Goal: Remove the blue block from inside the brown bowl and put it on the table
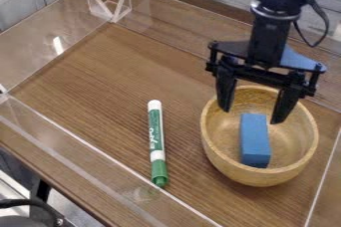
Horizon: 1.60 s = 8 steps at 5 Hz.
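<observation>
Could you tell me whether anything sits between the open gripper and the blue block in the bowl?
Nothing visible does. The gripper hangs open above the brown bowl, and the blue block lies uncovered inside it. Only the bowl's rim surrounds the block.
</observation>
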Motion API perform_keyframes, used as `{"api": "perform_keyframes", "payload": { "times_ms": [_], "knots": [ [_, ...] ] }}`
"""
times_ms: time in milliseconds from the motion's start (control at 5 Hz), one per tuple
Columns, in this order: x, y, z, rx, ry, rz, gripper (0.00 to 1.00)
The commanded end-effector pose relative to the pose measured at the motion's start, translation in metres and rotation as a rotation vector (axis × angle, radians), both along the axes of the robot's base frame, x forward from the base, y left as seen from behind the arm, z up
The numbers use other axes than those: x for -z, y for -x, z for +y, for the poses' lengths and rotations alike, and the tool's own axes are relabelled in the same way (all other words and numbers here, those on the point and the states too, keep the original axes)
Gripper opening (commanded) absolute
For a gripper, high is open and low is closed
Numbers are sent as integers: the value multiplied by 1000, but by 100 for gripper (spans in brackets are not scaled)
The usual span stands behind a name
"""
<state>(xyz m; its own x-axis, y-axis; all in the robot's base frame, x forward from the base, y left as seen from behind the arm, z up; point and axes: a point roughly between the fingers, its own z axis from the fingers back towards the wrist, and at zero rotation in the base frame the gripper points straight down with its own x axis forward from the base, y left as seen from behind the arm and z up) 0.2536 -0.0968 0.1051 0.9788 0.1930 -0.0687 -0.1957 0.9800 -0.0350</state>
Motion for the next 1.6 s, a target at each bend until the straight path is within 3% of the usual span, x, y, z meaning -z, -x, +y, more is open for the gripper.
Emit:
{"api": "perform_keyframes", "payload": {
  "times_ms": [0,1000,1400],
  "knots": [
    [-10,-2,-6,4,31,-63,100],
    [24,-6,-15,-40,57,-81,100],
    [27,-7,-15,-42,66,-90,100]
  ]
}}
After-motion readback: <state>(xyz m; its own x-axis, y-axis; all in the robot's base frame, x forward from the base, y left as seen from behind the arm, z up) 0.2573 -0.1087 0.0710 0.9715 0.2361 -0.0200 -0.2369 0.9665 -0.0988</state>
